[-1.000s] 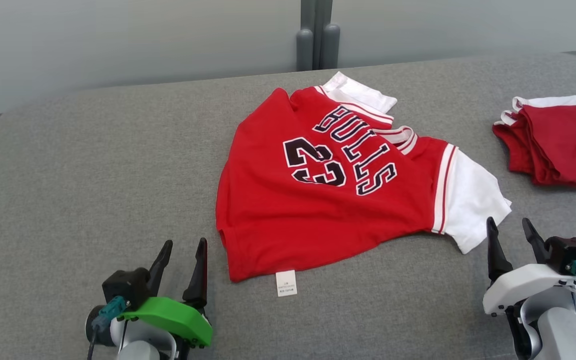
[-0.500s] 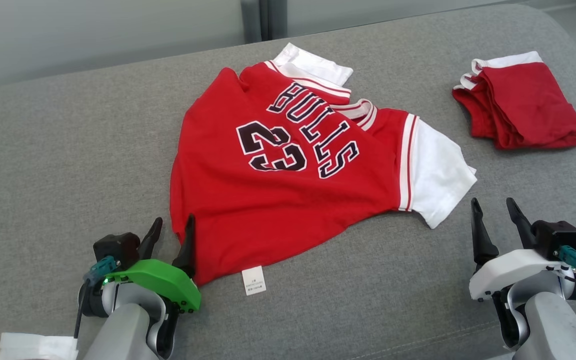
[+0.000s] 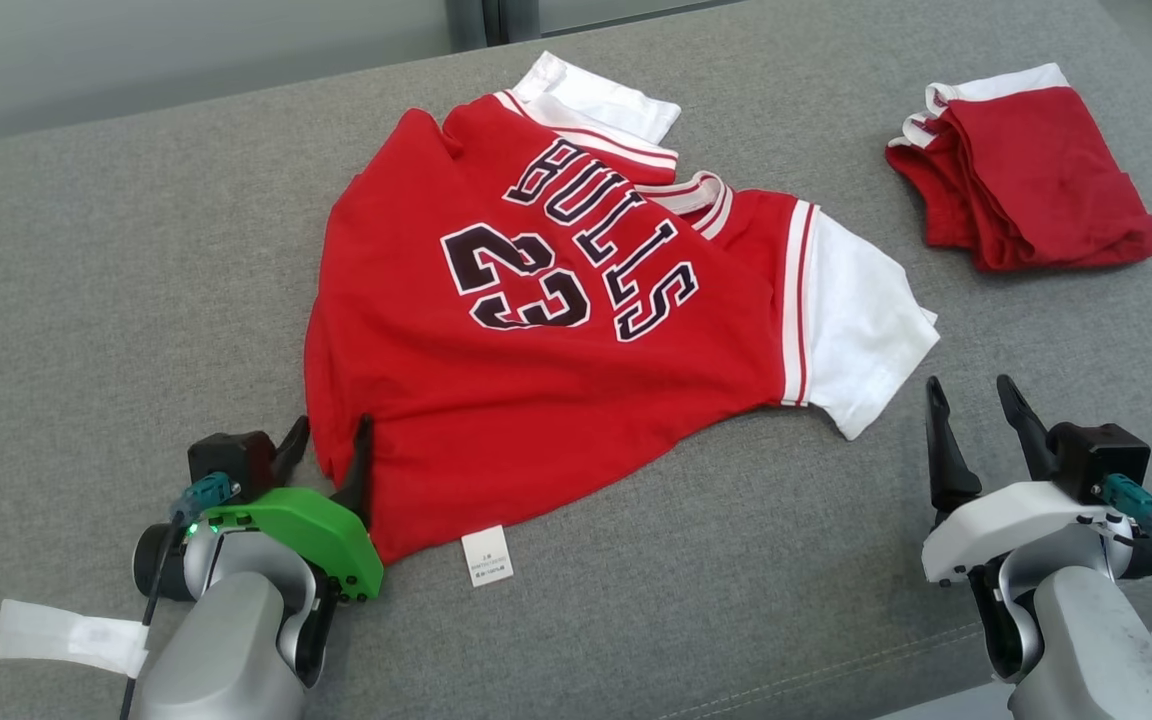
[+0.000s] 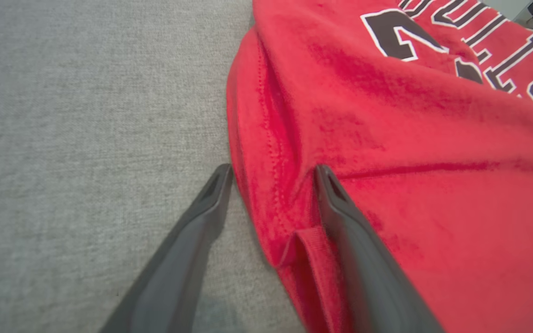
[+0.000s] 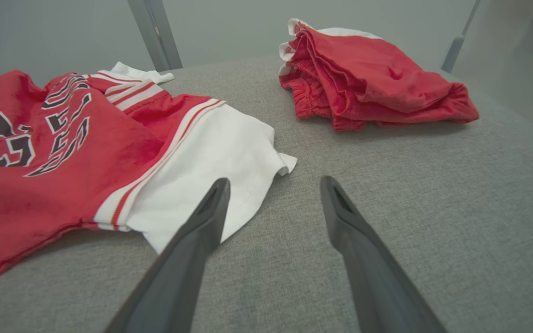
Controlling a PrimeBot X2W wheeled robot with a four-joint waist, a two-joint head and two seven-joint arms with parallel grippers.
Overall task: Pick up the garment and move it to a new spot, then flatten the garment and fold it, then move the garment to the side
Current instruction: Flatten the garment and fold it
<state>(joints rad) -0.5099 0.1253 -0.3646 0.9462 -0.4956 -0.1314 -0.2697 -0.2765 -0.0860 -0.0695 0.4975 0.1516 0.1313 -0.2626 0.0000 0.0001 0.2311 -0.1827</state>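
The garment [image 3: 536,400] is a red jersey with white sleeves and dark lettering, lying spread but rumpled on a grey cushioned surface [image 3: 116,250]. My left gripper [image 3: 332,425] is open at the jersey's near left corner. In the left wrist view the gripper [image 4: 273,171] straddles the hem: one finger rests on grey fabric, the other lies on the red cloth [image 4: 433,162]. My right gripper [image 3: 968,385] is open with nothing between its fingers, just right of the near white sleeve [image 3: 856,320]. Through the right wrist camera the gripper [image 5: 274,181] points past that sleeve [image 5: 211,152].
A folded red garment with white trim [image 3: 1026,170] lies at the far right, also seen in the right wrist view [image 5: 368,78]. A white label [image 3: 487,555] sticks out from the jersey's hem. A white strip [image 3: 66,630] lies by my left arm. A grey wall rises behind.
The head camera has tilted, shifting the whole picture. My left gripper has moved forward from beside the hem corner until it straddles it. The right gripper keeps its place by the sleeve.
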